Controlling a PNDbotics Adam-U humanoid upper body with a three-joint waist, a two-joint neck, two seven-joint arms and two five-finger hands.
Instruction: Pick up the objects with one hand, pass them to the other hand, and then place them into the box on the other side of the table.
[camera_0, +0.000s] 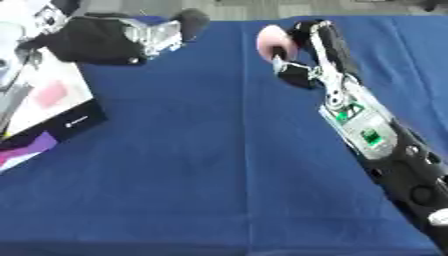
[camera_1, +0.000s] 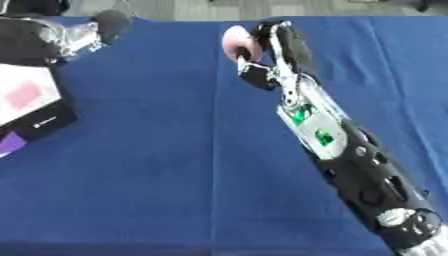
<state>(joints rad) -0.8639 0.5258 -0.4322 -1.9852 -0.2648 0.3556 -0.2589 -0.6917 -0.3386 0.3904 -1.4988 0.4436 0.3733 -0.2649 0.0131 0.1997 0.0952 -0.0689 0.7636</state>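
1. A pink rounded object is held by the right hand, with the fingers curled round it, above the blue table.
2. The left hand is seen at the box, well apart from the pink object; its fingers appear relaxed and nothing is seen in them.
3. The box, white inside with a black side, is found at the table's left edge, far from the pink object.
4. The pick-up is judged done; the hand-over is not yet made.
5. Still left: the object is to be passed across to the left hand and then placed into the box.
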